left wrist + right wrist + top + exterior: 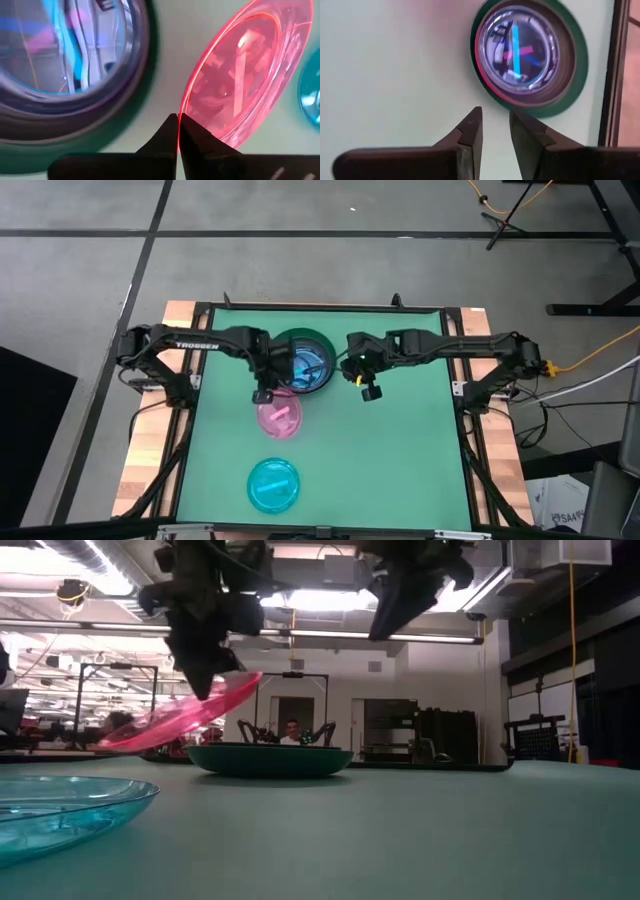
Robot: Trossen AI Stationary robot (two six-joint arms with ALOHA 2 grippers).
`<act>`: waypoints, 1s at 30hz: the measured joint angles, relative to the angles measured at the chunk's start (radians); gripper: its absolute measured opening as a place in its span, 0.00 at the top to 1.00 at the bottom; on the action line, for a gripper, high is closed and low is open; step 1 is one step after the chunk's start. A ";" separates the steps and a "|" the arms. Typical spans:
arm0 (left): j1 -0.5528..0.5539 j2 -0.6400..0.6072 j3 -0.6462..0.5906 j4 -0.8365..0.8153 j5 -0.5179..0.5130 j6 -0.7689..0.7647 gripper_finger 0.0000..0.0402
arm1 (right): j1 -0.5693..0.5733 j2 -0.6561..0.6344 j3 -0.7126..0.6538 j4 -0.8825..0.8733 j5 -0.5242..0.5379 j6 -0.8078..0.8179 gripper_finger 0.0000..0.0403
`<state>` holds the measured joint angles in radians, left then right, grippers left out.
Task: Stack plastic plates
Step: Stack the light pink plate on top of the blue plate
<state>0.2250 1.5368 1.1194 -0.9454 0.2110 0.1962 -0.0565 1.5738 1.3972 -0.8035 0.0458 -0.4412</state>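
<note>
Left gripper [177, 131] clamped on the rim of 1 pink plate [279, 417], held tilted above the table [400, 450] just beside the green plate [322, 342]. Green plate loaded with a stack of other plates [306, 364]. Right gripper [495, 131] slightly open, empty, near the green plate. Cyan plate [273, 484] lying well apart from the green plate.

From above, my left arm covers the near edge of the stack in the dark green plate [322, 345], so I cannot count the plates in it. At table height, the cyan plate [60, 808] runs off the frame's edge. My left wrist camera cuts off the pink plate [245, 75], and the stack there is a blur.
</note>
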 joint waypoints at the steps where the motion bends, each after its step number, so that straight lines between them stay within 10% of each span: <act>1: 0.020 0.000 0.000 0.010 0.012 0.000 1.00 | 0.005 0.000 -0.007 0.002 0.000 0.000 0.78; 30: 0.458 0.000 -0.004 0.352 0.173 -0.367 1.00 | 0.137 0.000 -0.051 0.125 0.015 -0.010 0.78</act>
<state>0.6829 1.5368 1.1152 -0.5933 0.3843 -0.1712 0.0803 1.5738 1.3460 -0.6785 0.0612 -0.4507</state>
